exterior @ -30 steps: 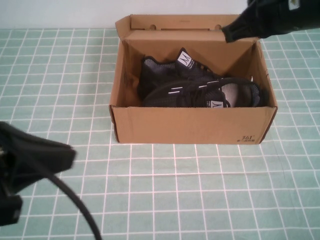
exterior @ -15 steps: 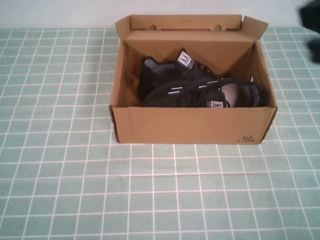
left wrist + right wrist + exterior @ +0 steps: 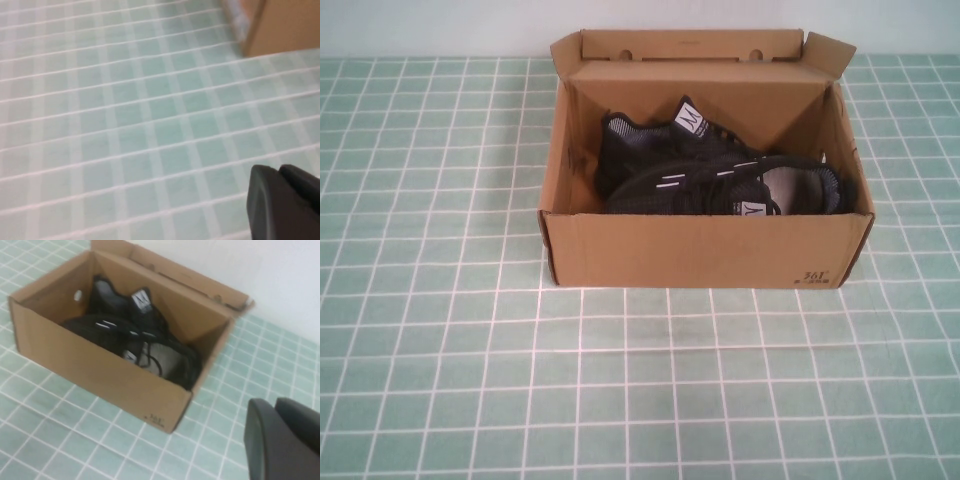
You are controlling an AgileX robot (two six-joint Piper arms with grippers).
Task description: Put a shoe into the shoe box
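Legible markings: the shoe box (image 3: 705, 250) carries a dark printed "361" on its front wall near the right corner. Each black shoe (image 3: 720, 185) has a white tongue label (image 3: 692, 119) with a logo-like mark, not readable.

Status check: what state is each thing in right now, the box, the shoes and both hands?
Shoe box: upright, lid open.
Shoes: two, black, lying inside the box.
Left hand: over bare tablecloth, holding nothing.
Right hand: beside the box, holding nothing.
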